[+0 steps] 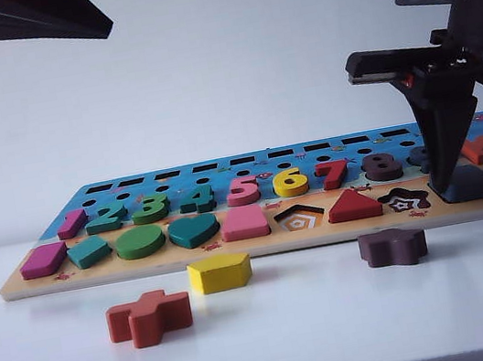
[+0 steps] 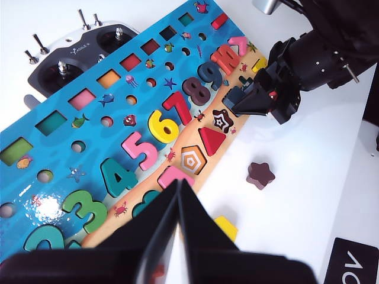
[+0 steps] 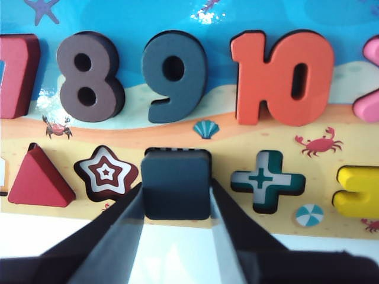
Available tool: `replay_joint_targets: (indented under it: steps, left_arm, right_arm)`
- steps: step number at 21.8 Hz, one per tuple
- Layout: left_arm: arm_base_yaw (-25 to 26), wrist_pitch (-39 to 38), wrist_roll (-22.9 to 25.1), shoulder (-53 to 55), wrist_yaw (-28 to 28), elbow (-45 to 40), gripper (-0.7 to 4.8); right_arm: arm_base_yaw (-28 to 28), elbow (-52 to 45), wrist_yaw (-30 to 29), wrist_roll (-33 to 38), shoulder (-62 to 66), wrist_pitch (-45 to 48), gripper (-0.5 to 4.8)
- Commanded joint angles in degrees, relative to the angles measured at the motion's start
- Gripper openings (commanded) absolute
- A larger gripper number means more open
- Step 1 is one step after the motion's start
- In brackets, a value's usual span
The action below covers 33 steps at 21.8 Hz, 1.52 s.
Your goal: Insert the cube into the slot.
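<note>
1. Cube (image 3: 176,184), the dark navy block, sits pinched between the two fingers of the right gripper (image 3: 176,204), squarely over the slot (image 3: 176,150) on the puzzle board (image 3: 177,127).
2. Only a thin strip of checkerboard floor shows along the cube's far edge, so I judge it mostly over the recess but perhaps not fully seated.
3. Relative to the cube, the star recess (image 3: 106,174) lies just beside it on one side and the cross recess (image 3: 267,180) just beside it on the other.
4. Left gripper (image 2: 178,204) hangs well apart from the cube, above the board's other end, fingers pressed together and holding nothing.
5. Risk: if the cube is slightly skewed to the slot, a corner could catch the rim and leave it tilted.
6. Risk: fingers flanking the cube may snag the slot's sides on release and lift the piece back out.
7. Risk: pushing down hard could shift the board along the counter (image 1: 276,332).
</note>
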Motion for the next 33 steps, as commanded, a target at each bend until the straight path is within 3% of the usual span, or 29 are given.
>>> replay_joint_targets:
  steps: [1,25,33]
  left_arm:
    - [-0.1,0.8,0.4,0.1,0.3,0.2,0.10]
    - [-0.1,0.8,0.1,0.1,0.3,0.2,0.10]
    - [-0.1,0.8,0.1,0.1,0.3,0.2,0.10]
  right_arm:
    - [-0.1,0.1,0.0,-0.2,0.2,1.3,-0.08]
    - [-0.5,0.2,-0.1,-0.7,0.2,1.4,0.01]
    - [-0.5,0.2,0.0,-1.7,0.2,1.0,0.62]
